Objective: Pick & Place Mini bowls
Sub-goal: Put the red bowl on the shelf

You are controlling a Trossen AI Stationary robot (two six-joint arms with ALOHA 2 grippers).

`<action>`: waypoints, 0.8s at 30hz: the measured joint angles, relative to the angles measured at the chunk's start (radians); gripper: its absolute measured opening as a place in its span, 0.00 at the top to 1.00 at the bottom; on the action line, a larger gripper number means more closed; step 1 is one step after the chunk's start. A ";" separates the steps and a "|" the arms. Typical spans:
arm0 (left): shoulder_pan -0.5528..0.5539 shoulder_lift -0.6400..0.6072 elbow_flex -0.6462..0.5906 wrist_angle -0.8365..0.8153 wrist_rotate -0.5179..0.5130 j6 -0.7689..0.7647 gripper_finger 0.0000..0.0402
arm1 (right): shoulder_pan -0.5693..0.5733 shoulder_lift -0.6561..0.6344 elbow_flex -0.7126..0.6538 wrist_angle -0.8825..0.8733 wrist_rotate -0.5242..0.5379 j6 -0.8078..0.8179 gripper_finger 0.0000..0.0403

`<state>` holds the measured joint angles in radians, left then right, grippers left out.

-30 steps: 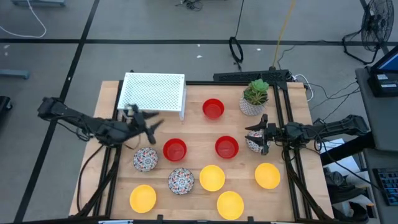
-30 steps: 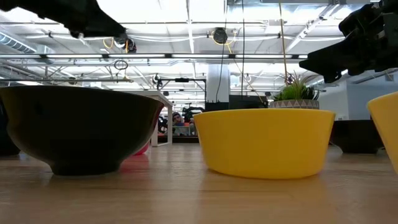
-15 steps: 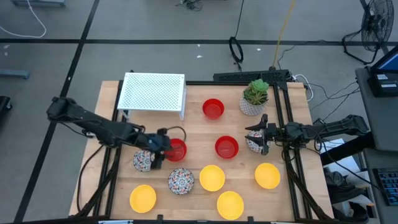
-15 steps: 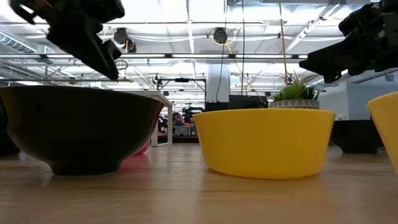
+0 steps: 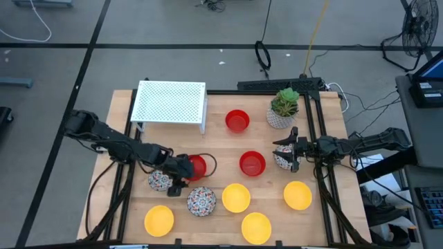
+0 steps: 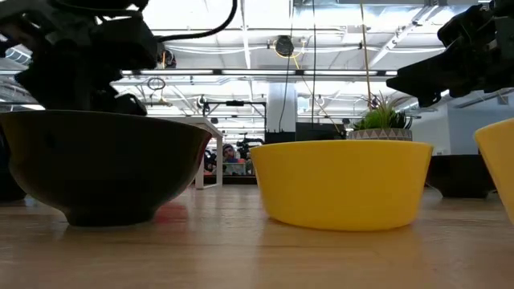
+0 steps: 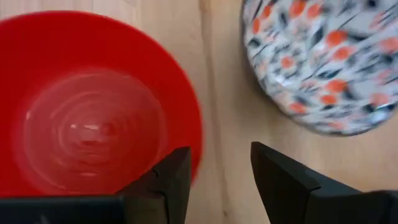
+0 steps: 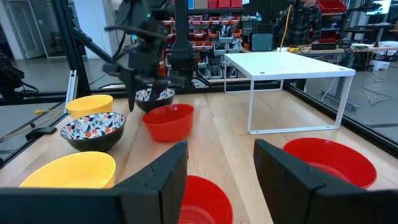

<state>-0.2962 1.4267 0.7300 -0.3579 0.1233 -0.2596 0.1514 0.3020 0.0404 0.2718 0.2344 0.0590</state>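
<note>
Left gripper [image 5: 181, 168] low at centre-left of high view, fingers spread, holding nothing, one finger over rim of red bowl [image 7: 93, 102], other outside it; bowl lies just right of gripper; speckled bowl [image 7: 323, 59] close beside; right gripper [image 5: 286, 151] spread, empty, parked mid-right, farther off

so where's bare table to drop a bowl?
Free: bare wood between the white rack, the top red bowl and the red bowl by the left gripper. Crowded: the front, with yellow bowls and speckled bowls.
</note>
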 joint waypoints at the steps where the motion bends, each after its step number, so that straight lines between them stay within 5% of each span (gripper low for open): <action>1: -0.001 0.007 0.000 -0.006 -0.019 0.007 0.58 | 0.000 0.000 0.000 0.000 0.000 0.000 0.57; 18: -0.007 0.065 -0.001 -0.076 -0.134 0.032 0.59 | 0.000 0.000 0.000 0.000 0.000 0.000 0.57; 24: -0.008 0.077 -0.001 -0.047 -0.211 0.095 0.79 | 0.000 0.000 0.000 0.000 0.000 0.000 0.57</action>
<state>-0.3043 1.5040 0.7292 -0.4050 -0.0877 -0.1646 0.1514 0.3023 0.0404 0.2718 0.2342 0.0589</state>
